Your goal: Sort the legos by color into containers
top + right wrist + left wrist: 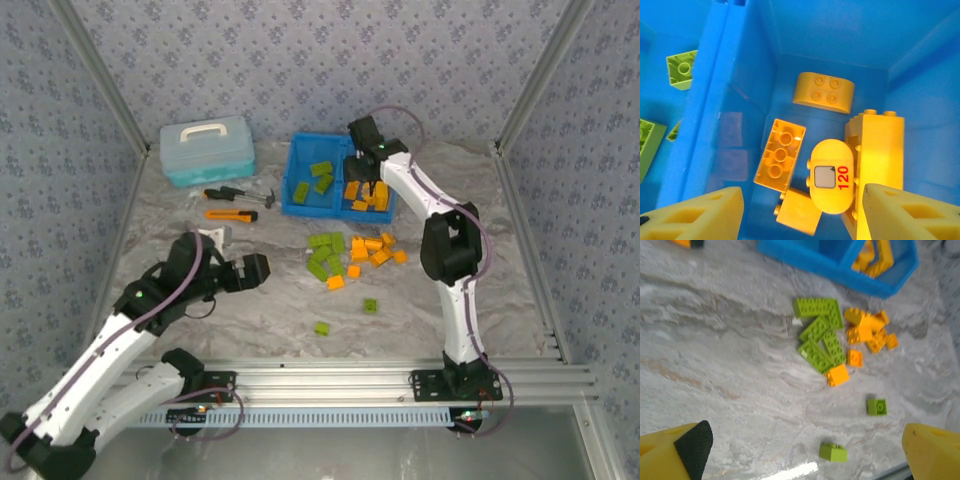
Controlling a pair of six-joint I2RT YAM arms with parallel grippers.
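Note:
The blue bin (296, 172) stands at the back middle of the table. Its left compartment (314, 182) holds green legos (681, 68); its right compartment (840, 45) holds orange legos (780, 154), among them a rounded piece marked 120 (830, 176). My right gripper (802, 205) hangs open over the orange compartment with nothing between its fingers. A loose pile of green legos (821, 335) and orange legos (869, 330) lies in front of the bin. Two single green bricks (876, 406) (833, 452) lie nearer. My left gripper (807, 440) is wide open above the table, left of the pile.
A light-blue lidded case (207, 148) stands at the back left. Hand tools (238, 194) and an orange utility knife (230, 214) lie in front of it. An aluminium rail (330, 375) runs along the near edge.

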